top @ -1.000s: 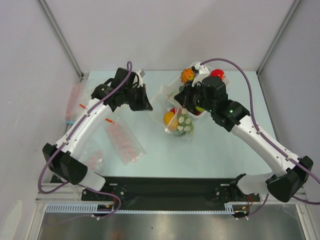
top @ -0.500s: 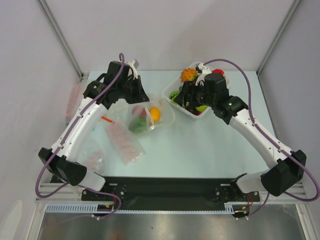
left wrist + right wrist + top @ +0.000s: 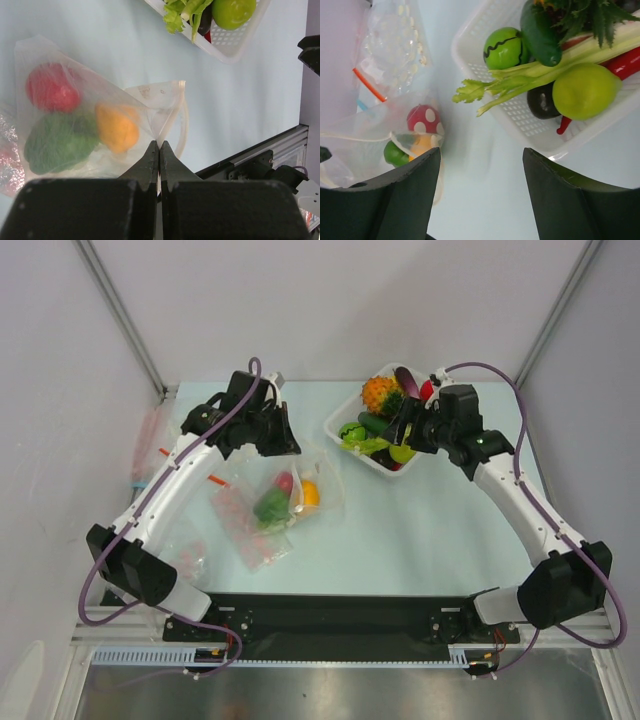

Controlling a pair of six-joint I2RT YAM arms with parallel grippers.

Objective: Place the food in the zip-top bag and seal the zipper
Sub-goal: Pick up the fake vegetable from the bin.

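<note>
The clear crinkly plastic zip-top bag (image 3: 300, 490) lies left of the table's middle, at 7 o'clock from the white perforated plastic tray (image 3: 333, 426), well apart from it. Bare table lies open at 3 to 6 o'clock from the bag. Its 8 o'clock edge touches the flat packet with pink-red blobs (image 3: 245, 525).

The left gripper (image 3: 159, 147) has its jaws pressed together on a fold of the bag's film. The right gripper (image 3: 481, 152) hangs over the tray's near rim, jaws wide apart and holding nothing.

The left wrist view shows three pieces inside the bag: a red one (image 3: 47, 87), a dark green one (image 3: 57, 142) and a yellow-orange one (image 3: 116, 127). Only the right wrist view shows white spots on the red one. It also shows a clear packet with white dots (image 3: 400, 45) and a thin red strip (image 3: 369, 84).

The zipper is hard to make out. The tray's contents are cut off at the frame edges in both wrist views.
</note>
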